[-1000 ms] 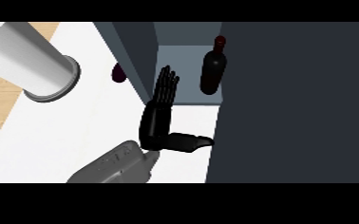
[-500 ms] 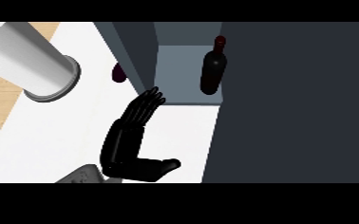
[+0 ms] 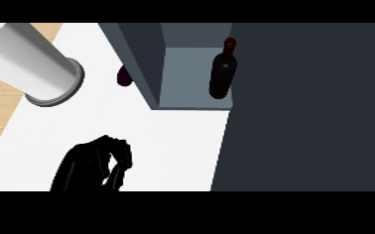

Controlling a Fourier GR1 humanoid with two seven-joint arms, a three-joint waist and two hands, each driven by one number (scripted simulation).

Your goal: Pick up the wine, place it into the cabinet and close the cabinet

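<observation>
The wine bottle is standing upright inside the cabinet, on the pale floor of the open compartment, tucked over to the compartment's right side just beside the big dark panel that fills the right of my view. Its dark red cap points toward the top of the view, its body is black and glossy, and nothing of mine is touching it.

Down at the lower left there is my robot hand, black against the white worktop. It comes up from the bottom edge, and I cannot say for sure from this angle which of my two it is. The fingers are bent over at the top, curling downward, and I see nothing held in them. It sits well apart from the bottle and well short of the cabinet's front edge. I see no other hand in view.

The cabinet's left wall runs as a grey-blue slab slanting down from the top of the view. Just to the left of that wall, half hidden behind it, a small dark purplish thing peeks out on the worktop; I cannot tell what it is. Farther left a fat white cylinder leans in from the upper left corner, its round end facing down toward me. A strip of tan surface shows along the far left edge beside the white worktop.
</observation>
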